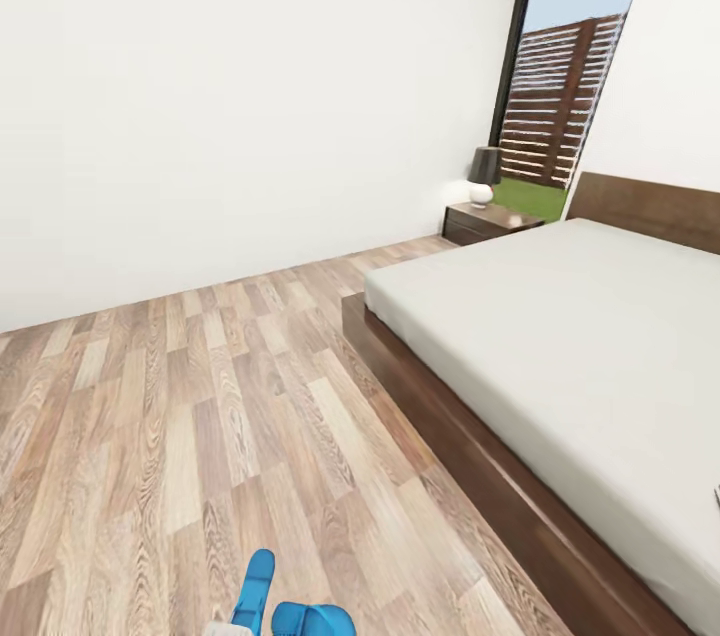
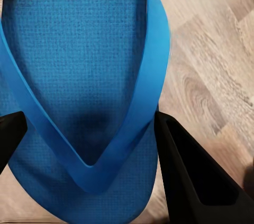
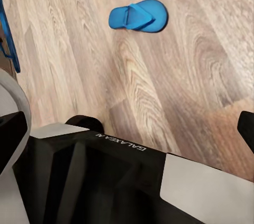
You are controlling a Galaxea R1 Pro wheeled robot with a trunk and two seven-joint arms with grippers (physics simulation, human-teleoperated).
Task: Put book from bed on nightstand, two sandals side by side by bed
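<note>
sandals point(image 1: 290, 606) cut by bottom edge | bed point(image 1: 560, 356) cropped right | book corner only

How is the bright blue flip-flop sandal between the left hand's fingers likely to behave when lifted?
The bright blue flip-flop sandal is thin and flat, so it is probably light. Its textured sole looks foam-like, so it may bend or droop if held by one edge. The thin strap likely flexes if gripped.

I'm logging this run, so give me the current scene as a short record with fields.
place: bedroom with wood floor
bed: mattress mostly bare, at head view's right
nightstand: by the headboard, lamp on top
held sandal: between left gripper fingers, above the floor
other sandal: flat on the floor, apart
right gripper: open and empty
book: not identifiable
</note>
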